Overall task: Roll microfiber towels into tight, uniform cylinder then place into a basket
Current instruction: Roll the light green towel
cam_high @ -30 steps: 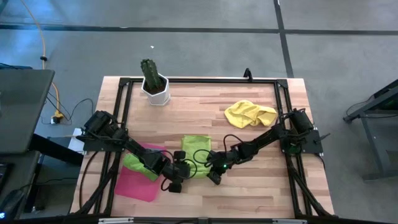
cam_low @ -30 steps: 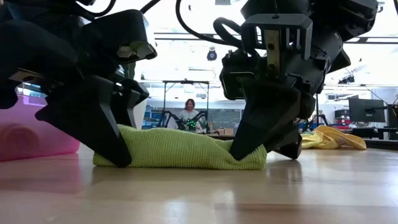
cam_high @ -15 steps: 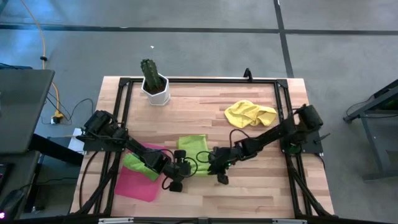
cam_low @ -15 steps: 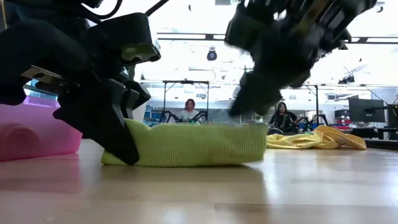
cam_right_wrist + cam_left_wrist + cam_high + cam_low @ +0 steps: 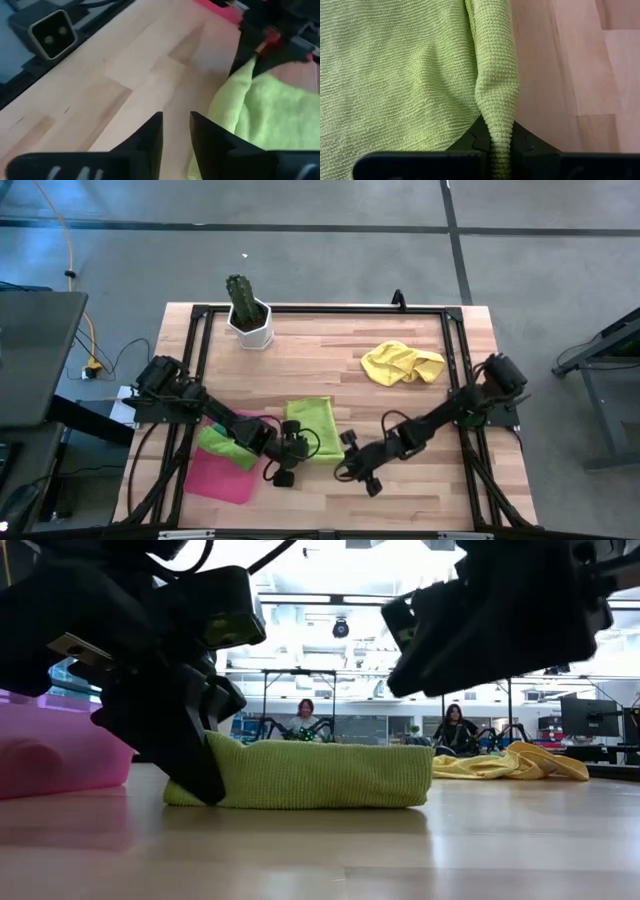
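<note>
A lime green towel [image 5: 312, 427] lies flat in the middle of the table, its near edge doubled up into a thick fold [image 5: 320, 775]. My left gripper [image 5: 287, 452] is at the towel's near left corner, shut on it. My right gripper [image 5: 362, 472] hangs above the wood near the towel's near right corner, open, with nothing between its fingers [image 5: 176, 131]. The pink basket [image 5: 215, 478] sits at the near left with a green towel [image 5: 220, 442] on it. A yellow towel [image 5: 402, 363] lies crumpled at the far right. My left gripper pinches the towel's doubled-up edge [image 5: 495, 112] between its two fingers [image 5: 522, 144], at the near left corner. The fingers slant down from the table's left. The pinched ridge stands up from the cloth; the rest of the towel lies on the table.
A white pot with a cactus [image 5: 248, 315] stands at the far left. A black frame [image 5: 320, 308] runs round the table's edges. Bare wood shows between the lime towel and the yellow one, and along the near edge [image 5: 420, 500].
My right gripper has let go of the towel's near right corner, risen, rolled about its own axis, and drawn back toward the table's near right. The towel's right end, pressed flat before, now stands as high as the rest of the fold.
</note>
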Controlling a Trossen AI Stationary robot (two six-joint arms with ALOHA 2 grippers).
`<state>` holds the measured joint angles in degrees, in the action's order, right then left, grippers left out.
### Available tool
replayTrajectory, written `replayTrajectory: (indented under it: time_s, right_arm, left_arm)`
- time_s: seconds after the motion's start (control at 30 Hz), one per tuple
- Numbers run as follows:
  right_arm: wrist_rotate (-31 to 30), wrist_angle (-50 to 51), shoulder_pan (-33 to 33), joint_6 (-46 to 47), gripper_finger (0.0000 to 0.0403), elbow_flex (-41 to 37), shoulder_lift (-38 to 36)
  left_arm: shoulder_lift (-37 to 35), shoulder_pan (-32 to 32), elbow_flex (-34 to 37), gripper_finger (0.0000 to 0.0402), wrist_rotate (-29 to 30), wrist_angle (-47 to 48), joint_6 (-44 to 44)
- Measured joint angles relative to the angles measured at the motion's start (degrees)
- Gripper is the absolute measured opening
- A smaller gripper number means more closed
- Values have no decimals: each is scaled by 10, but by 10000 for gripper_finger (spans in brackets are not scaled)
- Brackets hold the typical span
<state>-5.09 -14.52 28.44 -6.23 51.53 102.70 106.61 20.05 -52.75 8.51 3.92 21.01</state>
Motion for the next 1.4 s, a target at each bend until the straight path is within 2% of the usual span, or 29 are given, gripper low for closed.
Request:
replayTrajectory:
  time_s: [0.23,0.4,0.57,1.17,1.4]
  right_arm:
    - [-33,-3,12,38,173,1,32]
    - [-88,1,9,47,194,1,54]
    - [-138,1,-4,43,192,1,57]
    - [-96,35,-31,79,161,2,57]
    - [-93,35,-35,124,123,3,72]
  left_arm:
    - [1,-16,0,10,-33,-9,-1]
    - [1,-17,0,10,-40,-12,0]
    - [1,-17,0,10,-45,-13,-1]
    - [1,-17,0,10,-48,-13,-1]
    - [2,-16,1,10,-52,-33,-1]
